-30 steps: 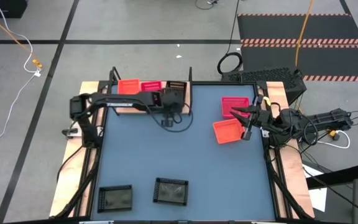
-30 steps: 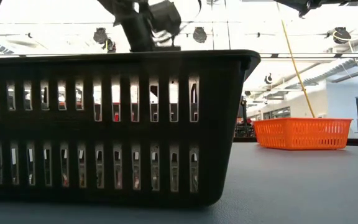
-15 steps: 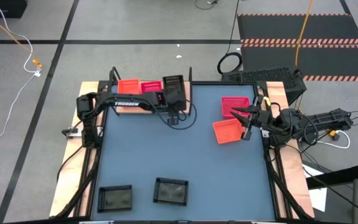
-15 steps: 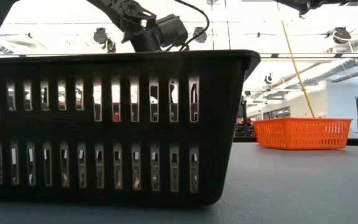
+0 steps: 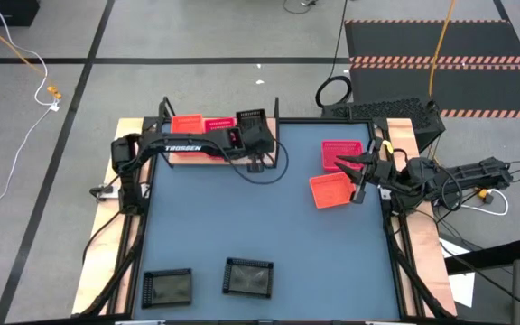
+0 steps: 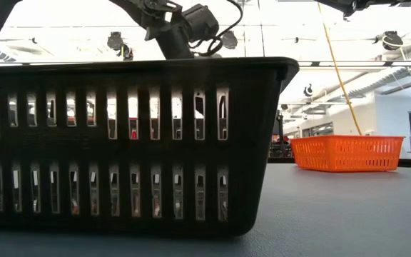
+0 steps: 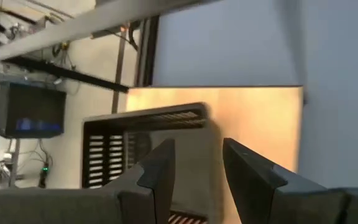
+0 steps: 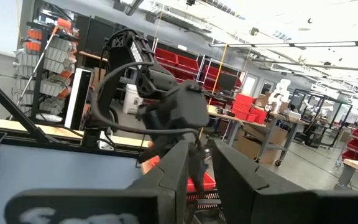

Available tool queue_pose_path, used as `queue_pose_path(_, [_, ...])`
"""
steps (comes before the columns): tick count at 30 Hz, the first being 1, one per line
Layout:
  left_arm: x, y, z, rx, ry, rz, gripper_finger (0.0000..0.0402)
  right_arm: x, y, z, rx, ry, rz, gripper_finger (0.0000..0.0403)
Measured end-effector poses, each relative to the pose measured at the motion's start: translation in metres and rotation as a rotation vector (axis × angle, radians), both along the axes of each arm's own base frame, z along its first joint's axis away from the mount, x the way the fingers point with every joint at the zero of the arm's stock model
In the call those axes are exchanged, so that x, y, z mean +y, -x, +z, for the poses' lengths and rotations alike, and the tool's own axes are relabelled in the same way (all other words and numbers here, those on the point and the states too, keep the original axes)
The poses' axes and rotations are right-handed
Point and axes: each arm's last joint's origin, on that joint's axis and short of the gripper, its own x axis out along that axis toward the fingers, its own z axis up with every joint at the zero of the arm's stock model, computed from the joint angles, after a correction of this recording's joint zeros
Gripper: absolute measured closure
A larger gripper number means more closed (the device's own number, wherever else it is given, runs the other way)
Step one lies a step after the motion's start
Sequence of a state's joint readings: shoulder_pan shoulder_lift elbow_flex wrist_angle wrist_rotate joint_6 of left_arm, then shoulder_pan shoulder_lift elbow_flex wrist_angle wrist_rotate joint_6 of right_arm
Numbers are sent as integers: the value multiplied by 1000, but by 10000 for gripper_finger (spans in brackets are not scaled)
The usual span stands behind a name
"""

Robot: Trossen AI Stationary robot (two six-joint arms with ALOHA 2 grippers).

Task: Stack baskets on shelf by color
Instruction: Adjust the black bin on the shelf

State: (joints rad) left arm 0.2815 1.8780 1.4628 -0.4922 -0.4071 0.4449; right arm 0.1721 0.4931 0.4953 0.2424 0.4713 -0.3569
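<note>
On the shelf (image 7: 260, 118) at the table's far left stand an orange-red basket (image 5: 186, 124) and a pink basket (image 5: 219, 125). Beside them, at the shelf's right end, is a black basket (image 5: 252, 120), and my left gripper (image 5: 255, 137) is shut on it. Whether that basket rests on the board, I cannot tell. My right gripper (image 5: 358, 185) hangs open, its fingers a narrow gap apart, with nothing in it. It is above the table's right side, beside a loose orange basket (image 5: 329, 190) and a pink one (image 5: 339, 153). My left gripper has the black basket by one side wall (image 7: 197, 146) just below the rim (image 7: 166, 115). The wall stands between the two fingers (image 7: 160, 168), which slant down at it from the table's near side. How far back the wall reaches is hidden by the fingers.
Two more black baskets (image 5: 167, 286) (image 5: 247, 277) sit at the near edge; one of them fills the low view (image 6: 120, 143). The shelf's thin black uprights (image 5: 276, 108) rise beside the held basket. The middle of the blue-grey table (image 5: 260, 226) is bare.
My left gripper has carried the black basket toward the table's far edge and slightly right, in over the shelf's right end beside the pink basket, and has tipped somewhat on the way. Its hold has stayed shut.
</note>
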Motion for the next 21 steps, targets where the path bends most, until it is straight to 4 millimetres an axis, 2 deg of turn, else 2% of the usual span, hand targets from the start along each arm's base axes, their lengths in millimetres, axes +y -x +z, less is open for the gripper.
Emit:
queue_pose_path(6, [27,9,-10,-30,205,-14,266,0,0,0,1,0,0,337])
queue_pose_path(10, [36,12,-19,-3,237,6,266,0,0,0,2,4,-1,337])
queue_pose_path(14, [37,13,-19,0,236,7,266,0,0,0,2,4,0,337])
queue_pose_path(21, [28,9,-20,-15,310,-49,266,0,0,0,3,7,-1,337])
